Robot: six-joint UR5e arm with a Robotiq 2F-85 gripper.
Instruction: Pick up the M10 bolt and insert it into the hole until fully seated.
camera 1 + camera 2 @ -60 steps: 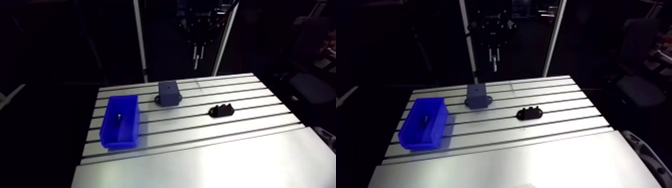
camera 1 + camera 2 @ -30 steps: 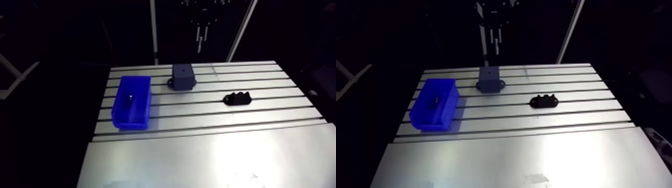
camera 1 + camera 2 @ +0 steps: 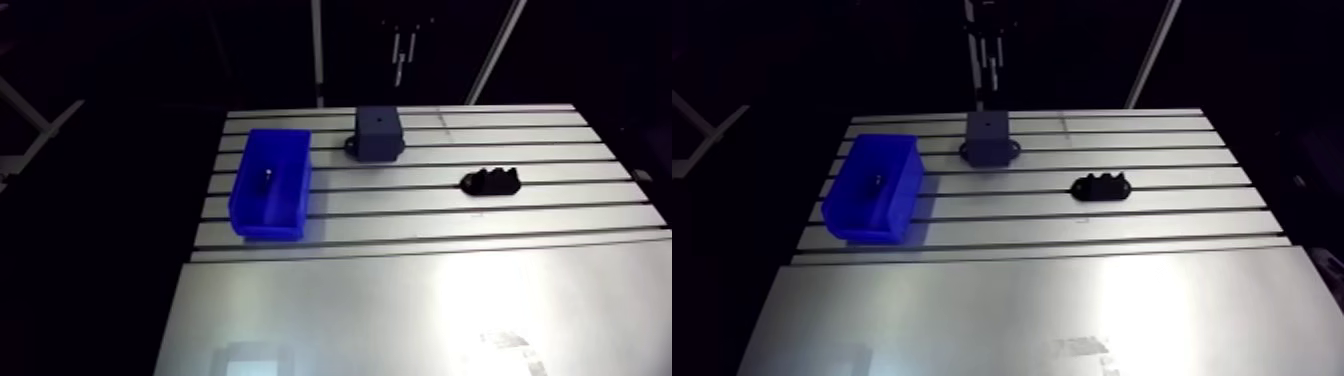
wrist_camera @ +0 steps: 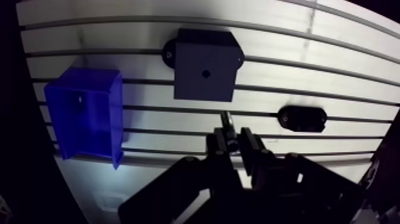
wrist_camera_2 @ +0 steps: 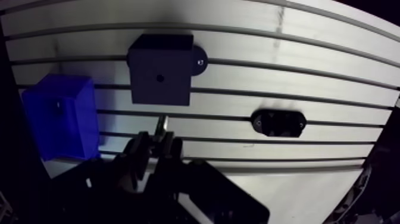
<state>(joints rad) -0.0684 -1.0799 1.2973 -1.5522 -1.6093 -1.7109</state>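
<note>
Two fingers in the wrist view stood close together, and the gripper [image 4: 233, 142] looked closed on a thin bright pin, most likely the bolt [image 4: 227, 121], whose tip stuck out ahead of the fingertips. It hung above the table [image 4: 333, 65], with the grey block [image 4: 202, 89] ahead of it, and was not yet over the hole [image 4: 205, 74] in the block's top. The bolt seemed held near one end only, so it could tilt in the grip. A tilted bolt would catch on the hole's edge and jam or slip instead of seating. A black bracket [image 4: 302, 118] lay off to one side, well apart from the block, and looked unlikely to get in the way.

In the arm view the gripper showed small and dim, up beyond the block, its fingers too dark to read. The blue bin [image 3: 265, 226] sat beside the block with a small speck [image 3: 268, 178] inside; whether that was another bolt could not be told. Any sideways error in lining up would push the bolt against the block's top.
</note>
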